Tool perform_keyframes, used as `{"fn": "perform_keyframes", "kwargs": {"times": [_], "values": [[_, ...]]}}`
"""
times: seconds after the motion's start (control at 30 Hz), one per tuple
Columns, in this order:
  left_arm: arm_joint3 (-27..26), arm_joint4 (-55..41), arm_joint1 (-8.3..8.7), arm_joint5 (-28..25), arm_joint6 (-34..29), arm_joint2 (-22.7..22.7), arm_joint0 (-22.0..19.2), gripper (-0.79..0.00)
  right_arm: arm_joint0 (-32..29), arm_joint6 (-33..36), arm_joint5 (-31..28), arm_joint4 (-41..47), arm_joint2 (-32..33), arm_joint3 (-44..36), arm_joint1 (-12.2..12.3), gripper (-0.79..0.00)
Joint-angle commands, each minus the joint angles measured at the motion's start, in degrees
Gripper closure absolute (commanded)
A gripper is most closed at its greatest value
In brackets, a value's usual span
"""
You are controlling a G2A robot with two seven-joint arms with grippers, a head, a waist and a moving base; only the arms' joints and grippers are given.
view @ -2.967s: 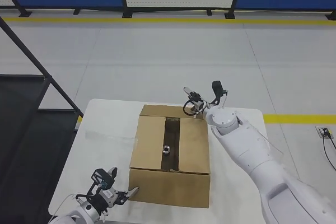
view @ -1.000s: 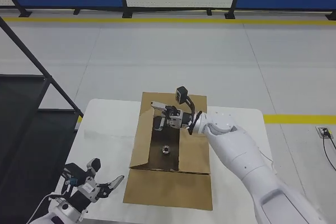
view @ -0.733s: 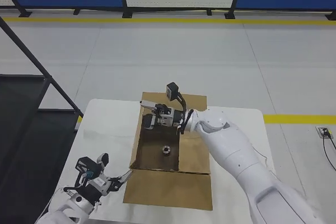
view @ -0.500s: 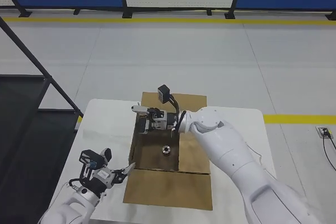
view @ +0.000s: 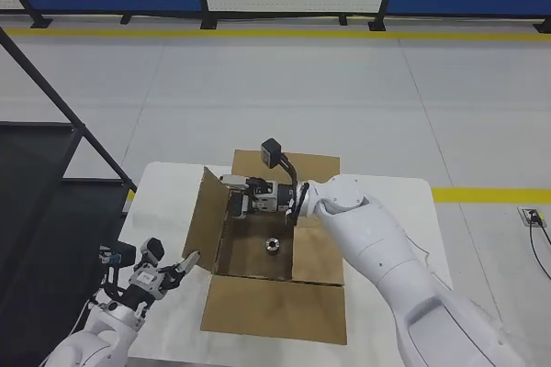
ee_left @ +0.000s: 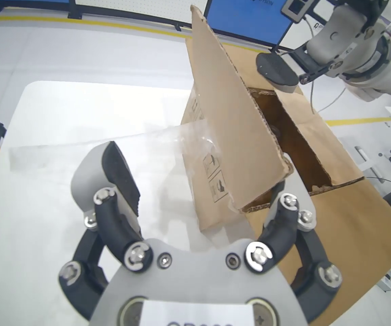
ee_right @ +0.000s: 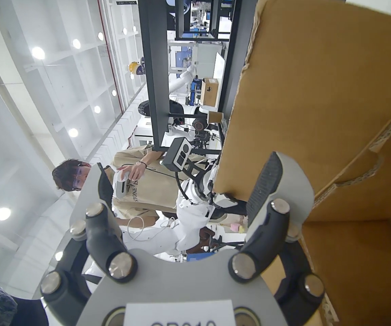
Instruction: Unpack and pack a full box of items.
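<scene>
A brown cardboard box (view: 275, 307) stands mid-table with its top open. Its left flap (view: 205, 213) stands nearly upright; the front and back flaps lie spread outward, the right one flat over the right half of the opening. A small round metal item (view: 272, 244) lies on the box floor. My right gripper (view: 234, 197) is open at the far left of the opening, against the inner face of that flap (ee_right: 317, 103). My left gripper (view: 179, 268) is open and empty, low beside the box's front left corner. In the left wrist view the left gripper (ee_left: 198, 178) faces the raised flap (ee_left: 229, 130), one finger partly hidden behind it.
A strip of clear tape (ee_left: 80, 150) lies on the white table (view: 165, 193) left of the box. A black rack (view: 37, 229) stands past the table's left edge. Bare tabletop runs left and right of the box.
My right gripper swept from the box's far right corner leftward across the opening, lifting the left flap from flat to nearly upright. My left gripper shifted left, away from the front corner.
</scene>
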Motion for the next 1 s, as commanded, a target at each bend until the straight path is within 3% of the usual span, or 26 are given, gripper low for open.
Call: {"fn": "perform_keyframes", "kwargs": {"times": [0.0, 0.2, 0.57, 0.97], "values": [[0.7, -0.7, 0.08, -0.1, 0.2, -1.5, 0.8, -0.785, -0.1, -0.2, -1.7, -0.4, 0.9, 0.4, 0.7, -0.785], [5.3, -2.1, 0.38, -0.2, -2.0, -4.1, 0.6, -0.785, -1.0, -0.7, -4.3, -0.5, 4.4, 1.8, 3.5, -0.785], [11.7, -0.2, 0.52, -0.1, -2.9, -3.1, -1.0, -0.785, -5.3, 0.9, -5.7, 0.8, 11.3, -2.2, 8.9, -0.785], [10.7, -0.4, 0.82, 0.0, -2.4, -5.7, -0.2, -0.785, -12.0, -0.3, -2.5, -1.3, 17.3, -13.8, 13.4, -0.785]]}}
